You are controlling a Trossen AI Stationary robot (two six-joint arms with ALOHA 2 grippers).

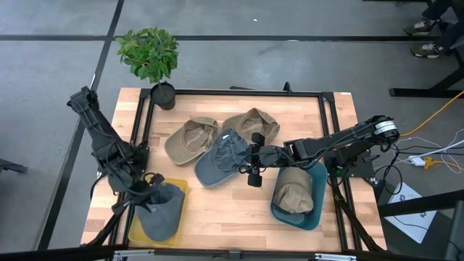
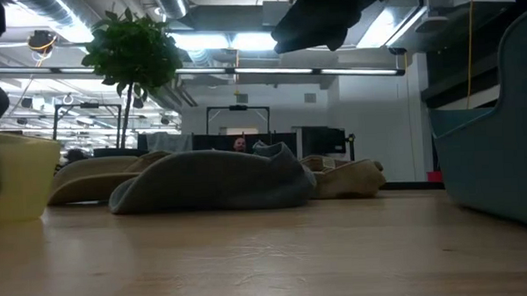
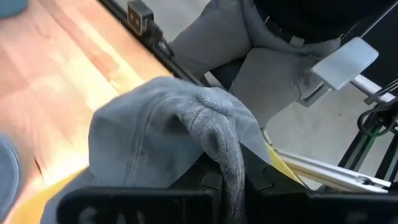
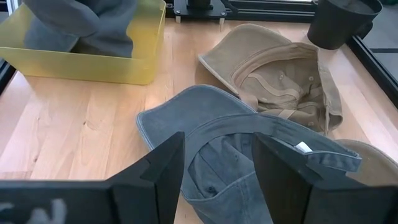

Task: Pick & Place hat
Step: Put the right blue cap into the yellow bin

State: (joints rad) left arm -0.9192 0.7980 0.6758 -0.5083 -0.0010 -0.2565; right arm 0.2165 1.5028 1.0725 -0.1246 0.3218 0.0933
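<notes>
At the table's front-left corner, the left gripper (image 1: 148,190) pinches a grey hat (image 1: 161,210) by its bunched cloth over the yellow bin (image 1: 138,230). Mid-table, the right gripper (image 1: 253,158) hovers with jaws spread above a blue-grey cap (image 1: 221,158), whose small white tag (image 4: 303,147) bears no readable writing.

Left gripper (image 1: 148,190) clamped tight (arm folded low), right gripper (image 1: 254,161) half open, arm outstretched
</notes>
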